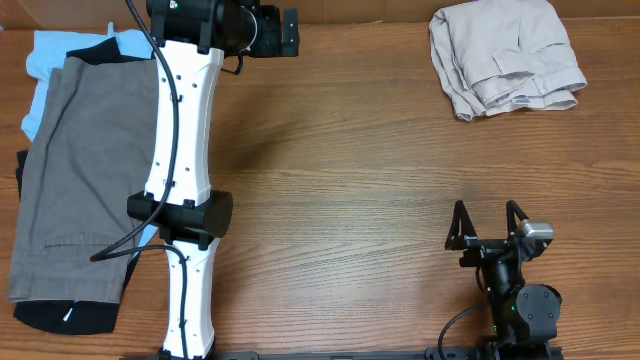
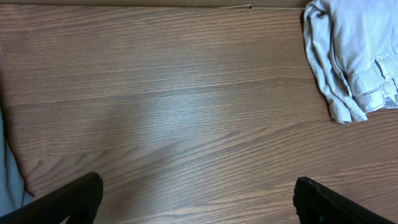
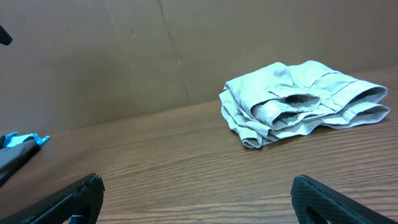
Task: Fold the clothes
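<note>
**Bench (image 1: 350,200):** brown wood grain, running the full width of the overhead view.

**1. Garment pile, left edge.**
- The light blue garment (image 1: 48,55) is at the far end and partly covered.
- The grey-brown shorts (image 1: 85,170) lie flat on top, running lengthwise from far to near.
- The black garment (image 1: 40,312) is underneath and shows at the near left corner.

**2. Left arm (image 1: 185,130):** white links with a black cable.
- It stretches from the near edge to the far edge, just right of the pile.
- Its black elbow joint overlaps the pile's right border.
- It stands between the pile and the rest of the bench.

**3. Left hand (image 1: 288,32):** at the far edge, left of centre, pointing right.
- In its wrist view the two dark fingertips sit at opposite lower corners.
- The fingers are spread wide with only wood between them, holding nothing.

**4. Right hand (image 1: 487,222):** near right, on a short black arm.
- The fingers are splayed wide in a V pointing to the far side, and hold nothing.

**5. The clothes (image 1: 505,58):** light beige shorts.
- They lie at the far right of the bench in a compact, somewhat rumpled bundle.
- Waistband and hem layers face the near right.
- They are well apart from both hands and touch neither.
- In the right wrist view a plain brown panel (image 3: 124,56) rises behind them.
</note>
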You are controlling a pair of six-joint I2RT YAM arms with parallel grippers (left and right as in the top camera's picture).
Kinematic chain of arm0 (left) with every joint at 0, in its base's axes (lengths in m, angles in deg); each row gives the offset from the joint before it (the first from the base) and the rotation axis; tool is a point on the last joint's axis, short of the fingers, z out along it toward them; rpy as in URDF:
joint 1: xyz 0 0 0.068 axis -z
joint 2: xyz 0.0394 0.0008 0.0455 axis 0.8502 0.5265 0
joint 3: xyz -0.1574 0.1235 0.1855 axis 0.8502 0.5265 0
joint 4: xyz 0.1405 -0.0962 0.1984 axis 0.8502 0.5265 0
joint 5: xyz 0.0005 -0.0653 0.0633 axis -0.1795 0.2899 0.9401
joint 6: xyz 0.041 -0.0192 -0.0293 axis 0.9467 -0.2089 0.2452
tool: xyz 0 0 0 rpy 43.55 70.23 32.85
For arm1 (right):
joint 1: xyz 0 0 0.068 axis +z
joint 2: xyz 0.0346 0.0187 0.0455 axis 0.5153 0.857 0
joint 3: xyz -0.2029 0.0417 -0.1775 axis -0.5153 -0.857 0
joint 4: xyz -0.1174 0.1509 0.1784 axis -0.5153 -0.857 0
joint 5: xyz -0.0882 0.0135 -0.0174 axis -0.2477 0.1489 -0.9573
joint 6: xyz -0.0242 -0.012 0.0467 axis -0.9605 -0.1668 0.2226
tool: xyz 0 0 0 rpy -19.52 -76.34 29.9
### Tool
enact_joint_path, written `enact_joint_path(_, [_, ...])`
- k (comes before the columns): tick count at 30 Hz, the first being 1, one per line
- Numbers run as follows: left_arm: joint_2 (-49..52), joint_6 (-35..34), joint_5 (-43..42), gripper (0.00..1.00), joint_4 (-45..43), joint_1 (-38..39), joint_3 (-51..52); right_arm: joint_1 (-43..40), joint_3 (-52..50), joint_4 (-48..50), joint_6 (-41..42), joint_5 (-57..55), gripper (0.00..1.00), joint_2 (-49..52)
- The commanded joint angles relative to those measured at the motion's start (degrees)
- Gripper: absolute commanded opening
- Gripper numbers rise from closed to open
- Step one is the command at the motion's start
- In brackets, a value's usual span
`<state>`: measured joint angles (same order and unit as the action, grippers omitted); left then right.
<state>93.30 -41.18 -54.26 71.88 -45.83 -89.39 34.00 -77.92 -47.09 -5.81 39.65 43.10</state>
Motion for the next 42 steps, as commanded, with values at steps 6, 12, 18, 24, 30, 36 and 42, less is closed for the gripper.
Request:
enact_joint_path(6, [0.6,1.3,0.6,1.00,-0.1,0.4,-0.1,-0.3,-0.6,0.3,-1.2,0.5,1.00,-0.7])
enact_joint_path(12, [0.6,1.3,0.6,1.00,-0.1,0.4,-0.1,-0.3,-0.6,0.3,-1.2,0.5,1.00,-0.7])
enact_joint_path(18, [0.6,1.3,0.6,1.00,-0.1,0.4,-0.1,-0.3,-0.6,0.3,-1.2,0.5,1.00,-0.7])
enact_joint_path(24, [0.6,1.3,0.6,1.00,-0.1,0.4,-0.1,-0.3,-0.6,0.3,-1.2,0.5,1.00,-0.7])
enact_joint_path(30, [0.6,1.3,0.7,1.00,-0.1,0.4,-0.1,-0.3,-0.6,0.3,-1.2,0.5,1.00,-0.7])
enact_joint_path(36, [-0.1,1.3,3.6,1.00,-0.4,0.5,0.4,-0.3,-0.6,0.3,-1.2,0.5,1.00,-0.7])
enact_joint_path(42, [-8.7,1.6,3.3,1.00,-14.1,1.4,18.2,-0.3,-0.6,0.3,-1.2,0.5,1.00,-0.7])
